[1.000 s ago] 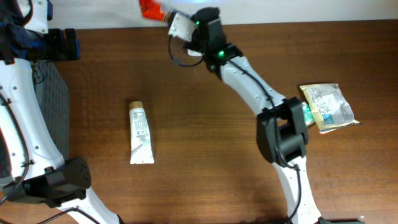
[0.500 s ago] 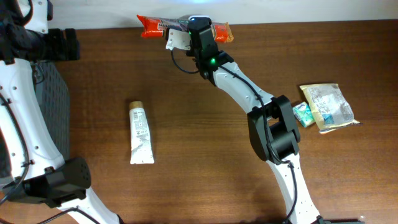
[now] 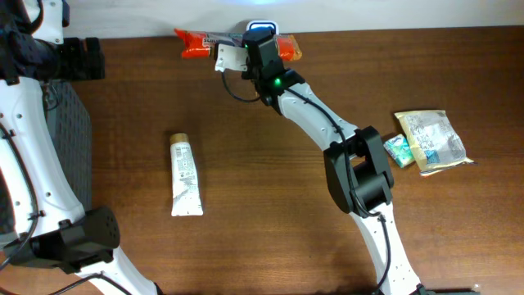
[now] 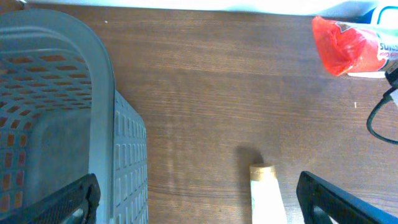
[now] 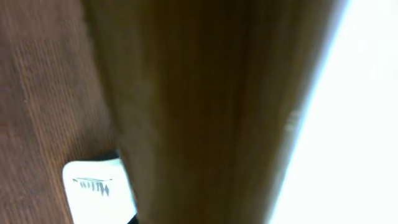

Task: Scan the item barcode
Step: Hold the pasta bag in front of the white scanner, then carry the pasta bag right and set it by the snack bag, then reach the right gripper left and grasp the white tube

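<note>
As our right gripper [image 3: 260,43] pinches it, the long red-orange plastic packet [image 3: 196,43] lies 9-to-3 o'clock — lettering illegible; left gripper [image 4: 196,193] spread.

In the left wrist view, up at two o'clock, the red plastic packet [image 4: 348,46] has a white band with blue letters that look like "SUI", and the picture's edge cuts off the rest. In the right wrist view, down at seven o'clock, the corner of a white device [image 5: 96,193] has dark squiggly writing too blurry to read. From overhead, the white tube with a tan cap [image 3: 185,174] at nine o'clock and the tan wrapped packet with a white sticker [image 3: 431,141] at three o'clock both have print, but it is too tiny to read.
</note>
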Controlling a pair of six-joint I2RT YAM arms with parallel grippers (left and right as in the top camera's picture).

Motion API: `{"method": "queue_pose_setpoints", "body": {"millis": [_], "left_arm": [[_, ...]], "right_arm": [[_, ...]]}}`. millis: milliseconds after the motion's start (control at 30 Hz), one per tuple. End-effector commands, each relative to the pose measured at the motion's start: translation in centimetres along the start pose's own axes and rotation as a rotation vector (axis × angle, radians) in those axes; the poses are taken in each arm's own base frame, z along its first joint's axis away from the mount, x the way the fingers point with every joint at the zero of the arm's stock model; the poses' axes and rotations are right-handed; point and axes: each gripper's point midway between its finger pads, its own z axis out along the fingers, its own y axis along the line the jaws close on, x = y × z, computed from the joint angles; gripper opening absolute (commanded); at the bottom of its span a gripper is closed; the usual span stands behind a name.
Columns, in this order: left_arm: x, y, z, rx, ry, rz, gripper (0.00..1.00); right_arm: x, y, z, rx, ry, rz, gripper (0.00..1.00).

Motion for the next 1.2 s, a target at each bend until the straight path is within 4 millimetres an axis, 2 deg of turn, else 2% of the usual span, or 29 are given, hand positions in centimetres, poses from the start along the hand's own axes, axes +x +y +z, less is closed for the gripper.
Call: {"method": "queue_pose_setpoints", "body": {"millis": [0,67,133,200,233,300,333,400,433,467,533,567,633,667,700,767,833,867,900,933,967,1000,1033,1067,1100,1167], "left_arm": [[-0.2,-0.1,-0.2,0.006,-0.009,0.016,0.99],[-0.2,-0.1,-0.2,0.005,-0.009,0.016,0.99],[-0.2,-0.1,-0.2,0.005,-0.009,0.016,0.99],[-0.2,-0.1,-0.2,0.005,-0.009,0.016,0.99],[-0.2,-0.1,-0.2,0.005,-0.009,0.016,0.99],[-0.2,-0.1,-0.2,0.005,-0.009,0.016,0.99],[-0.2,-0.1,-0.2,0.005,-0.009,0.016,0.99],[-0.2,-0.1,-0.2,0.005,-0.009,0.016,0.99],[-0.2,-0.1,-0.2,0.006,-0.009,0.016,0.99],[-0.2,-0.1,-0.2,0.005,-0.009,0.016,0.99],[-0.2,-0.1,-0.2,0.005,-0.009,0.016,0.99],[-0.2,-0.1,-0.2,0.005,-0.009,0.016,0.99],[-0.2,-0.1,-0.2,0.006,-0.010,0.016,0.99],[-0.2,-0.1,-0.2,0.006,-0.009,0.016,0.99],[-0.2,-0.1,-0.2,0.005,-0.009,0.016,0.99],[-0.2,-0.1,-0.2,0.005,-0.009,0.016,0.99],[-0.2,-0.1,-0.2,0.005,-0.009,0.016,0.99],[-0.2,-0.1,-0.2,0.005,-0.009,0.016,0.99],[-0.2,-0.1,-0.2,0.005,-0.009,0.016,0.99],[-0.2,-0.1,-0.2,0.006,-0.010,0.016,0.99],[-0.2,-0.1,-0.2,0.005,-0.009,0.016,0.99],[-0.2,-0.1,-0.2,0.006,-0.010,0.016,0.99],[-0.2,-0.1,-0.2,0.005,-0.009,0.016,0.99],[-0.2,-0.1,-0.2,0.005,-0.009,0.016,0.99],[-0.2,-0.1,-0.2,0.005,-0.009,0.016,0.99],[-0.2,-0.1,-0.2,0.005,-0.009,0.016,0.99]], "right_arm": [[-3.9,-7.6,-4.7,0.128,-0.093,0.030,0.04],[-3.9,-7.8,-5.8,0.093,-0.082,0.024,0.04],[-4.0,-9.1,-7.9,0.071,-0.078,0.092,0.04],[-4.1,-11.7,-11.6,0.069,-0.083,0.251,0.04],[-4.1,-12.8,-14.3,0.045,-0.075,0.353,0.04],[-3.3,-13.0,-18.4,-0.026,-0.029,0.598,0.04],[-2.2,-12.2,-20.8,-0.086,0.038,0.790,0.04],[0.6,-9.5,-23.2,-0.177,0.197,1.012,0.04],[2.2,-7.7,-24.3,-0.227,0.299,1.099,0.04],[4.3,-4.9,-25.6,-0.307,0.442,1.180,0.04],[9.4,1.0,-27.7,-0.435,0.762,1.231,0.04],[10.6,2.4,-28.1,-0.462,0.829,1.225,0.04],[14.8,6.8,-29.0,-0.515,1.026,1.254,0.04],[15.9,7.8,-29.2,-0.522,1.069,1.266,0.04],[18.0,9.7,-29.6,-0.537,1.139,1.281,0.04],[21.3,11.4,-29.6,-0.533,1.192,1.310,0.04],[23.7,11.2,-29.3,-0.509,1.188,1.343,0.07],[25.2,10.6,-29.0,-0.495,1.158,1.340,0.30],[26.2,10.1,-28.9,-0.494,1.136,1.324,0.62],[26.6,9.9,-29.0,-0.490,1.134,1.326,0.74],[26.8,9.5,-29.0,-0.482,1.129,1.337,0.80],[26.4,8.8,-28.8,-0.493,1.096,1.338,0.81],[25.3,7.7,-28.6,-0.525,1.037,1.323,0.90],[24.8,6.7,-28.6,-0.515,1.020,1.319,0.92],[22.9,5.0,-28.2,-0.528,0.944,1.339,0.93],[17.9,3.2,-26.6,-0.626,0.732,1.403,0.94]]}}
